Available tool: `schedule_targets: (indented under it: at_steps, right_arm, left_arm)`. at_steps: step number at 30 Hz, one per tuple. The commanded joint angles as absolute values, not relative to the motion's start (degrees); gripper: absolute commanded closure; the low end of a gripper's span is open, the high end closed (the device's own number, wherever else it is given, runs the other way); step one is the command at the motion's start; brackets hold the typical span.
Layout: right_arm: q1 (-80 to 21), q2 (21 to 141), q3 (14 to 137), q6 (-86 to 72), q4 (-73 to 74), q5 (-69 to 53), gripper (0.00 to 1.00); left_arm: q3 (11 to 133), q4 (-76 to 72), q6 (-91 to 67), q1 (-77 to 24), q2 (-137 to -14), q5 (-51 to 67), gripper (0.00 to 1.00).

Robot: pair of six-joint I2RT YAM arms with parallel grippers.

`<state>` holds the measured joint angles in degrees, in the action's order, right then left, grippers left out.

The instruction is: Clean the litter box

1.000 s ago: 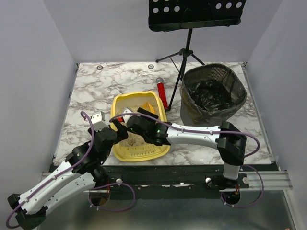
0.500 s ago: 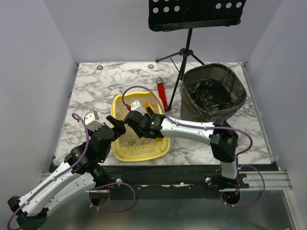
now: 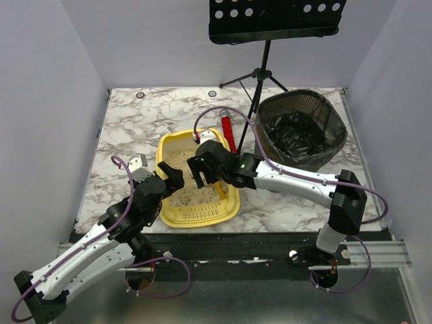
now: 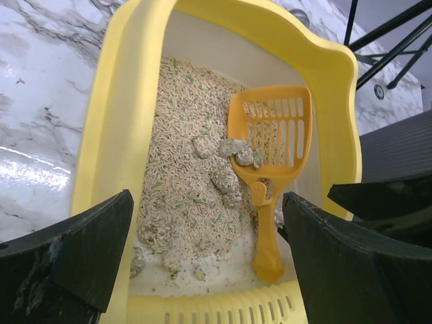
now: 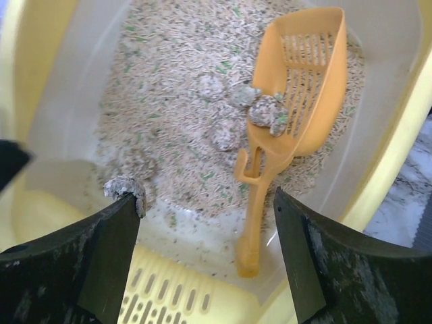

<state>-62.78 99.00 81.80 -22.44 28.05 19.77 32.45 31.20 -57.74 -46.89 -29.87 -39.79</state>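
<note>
The scoop [image 4: 273, 145] lies in the litter box [image 3: 196, 216], bin [image 3: 266, 152] to its right, apparently apart

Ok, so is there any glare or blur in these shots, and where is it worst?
Left wrist view: a white glare patch on the marble table beside the litter box; the scoop is sharp, the near claw fingers dark with little detail. Right wrist view: litter and scoop crisp, evenly lit. Top external view: even light, small glints on the black bin liner.
</note>
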Motion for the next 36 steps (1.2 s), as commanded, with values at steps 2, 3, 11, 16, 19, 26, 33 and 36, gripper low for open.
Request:
schedule_targets:
  at_steps: [2, 3, 11, 16, 19, 26, 33, 36]
  right_arm:
    - [-62.32, 94.92, 80.24, -22.50, 25.14, 9.94, 0.13]
    - [-62.40, 94.57, 80.42, -22.50, 25.14, 9.67, 0.13]
    - [-62.05, 93.69, 81.91, -24.34, 24.87, 9.67, 0.13]
    - [-61.70, 91.41, 81.74, -25.14, 24.44, 8.96, 0.13]
    - [-61.61, 90.88, 81.48, -24.70, 24.61, 9.40, 0.12]
    - [-60.91, 94.21, 83.66, -26.36, 30.66, 13.26, 0.15]
    - [-60.91, 104.31, 92.19, -29.61, 36.21, 26.94, 0.19]
    - [-60.91, 110.81, 98.33, -31.72, 40.77, 35.29, 0.20]
  left_arm:
    - [31.38, 23.91, -54.76, -46.67, -33.57, -33.14, 0.01]
    - [31.03, 23.12, -54.41, -46.67, -33.75, -31.66, 0.01]
    - [28.65, 21.70, -54.93, -46.67, -35.85, -30.05, 0.01]
    - [31.02, 28.30, -57.39, -46.49, -37.97, -34.19, 0.01]
    - [31.72, 29.09, -58.09, -46.41, -39.02, -35.06, 0.01]
    - [34.01, 32.34, -58.71, -46.32, -37.71, -37.97, 0.01]
    - [35.59, 36.12, -60.73, -46.23, -35.07, -42.27, 0.01]
    - [36.21, 36.83, -60.29, -46.23, -34.46, -42.63, 0.01]
